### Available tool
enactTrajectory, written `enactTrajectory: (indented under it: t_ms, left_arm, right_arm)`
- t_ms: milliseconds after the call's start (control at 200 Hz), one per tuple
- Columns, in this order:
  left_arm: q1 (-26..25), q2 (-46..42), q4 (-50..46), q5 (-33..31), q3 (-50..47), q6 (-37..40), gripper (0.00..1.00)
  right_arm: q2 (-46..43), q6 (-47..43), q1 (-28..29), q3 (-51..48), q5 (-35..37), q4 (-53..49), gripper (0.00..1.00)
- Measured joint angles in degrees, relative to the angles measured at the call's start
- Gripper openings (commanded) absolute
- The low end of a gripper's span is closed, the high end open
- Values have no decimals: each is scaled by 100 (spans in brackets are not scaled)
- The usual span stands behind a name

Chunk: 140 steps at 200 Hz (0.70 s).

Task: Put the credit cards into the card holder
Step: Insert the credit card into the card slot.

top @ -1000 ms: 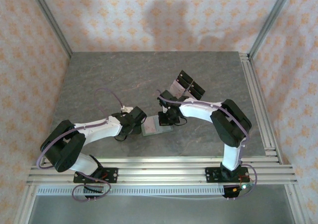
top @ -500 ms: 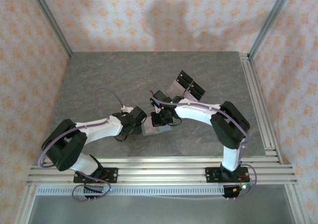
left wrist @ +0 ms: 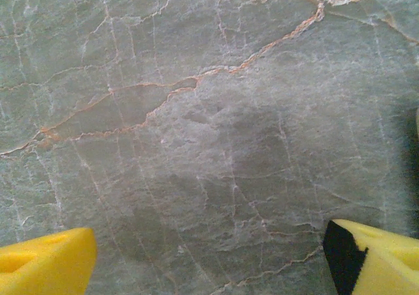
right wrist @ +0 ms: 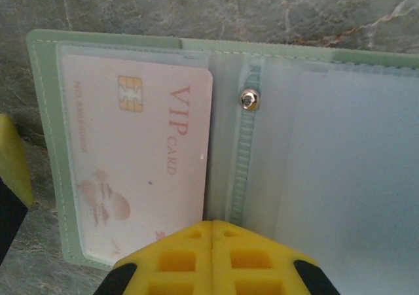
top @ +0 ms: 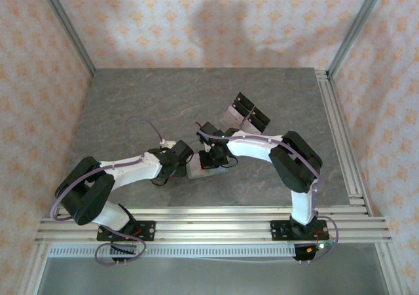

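Observation:
The card holder (right wrist: pixel 314 177) lies open on the stone table, pale green with a snap stud at its fold. A pink credit card (right wrist: pixel 137 164) printed "VIP CARD" sits in its left half, apparently behind the clear sleeve. My right gripper (right wrist: pixel 212 224) is shut with its yellow fingers pressed together and nothing between them, its tip over the holder's near edge beside the card's right edge. From above, the right gripper (top: pixel 215 157) hangs over the card holder (top: pixel 198 169) and the left gripper (top: pixel 181 156) is just left of it. The left gripper (left wrist: pixel 208 249) is open over bare stone.
A clear stand with black panels (top: pixel 243 112) stands just behind the right wrist. Aluminium rails (top: pixel 340 138) run along the table's right and near edges. A yellow finger of the left gripper (right wrist: pixel 10 171) shows at the holder's left side.
The right gripper has shifted a little to the left over the open card holder, staying shut. The left arm has stayed put.

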Motion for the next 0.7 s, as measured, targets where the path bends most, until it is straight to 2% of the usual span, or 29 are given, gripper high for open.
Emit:
enactTrajectory:
  t_ms: [510, 636, 701]
  left_arm:
    - [0, 72, 15, 7, 33, 0, 91]
    - [0, 72, 4, 2, 48, 0, 91]
    - [0, 68, -39, -4, 66, 2, 91]
  right_arm:
    - [232, 46, 44, 221, -297, 63, 0]
    - [219, 61, 44, 221, -282, 59, 5]
    - [142, 63, 39, 219, -256, 46, 14]
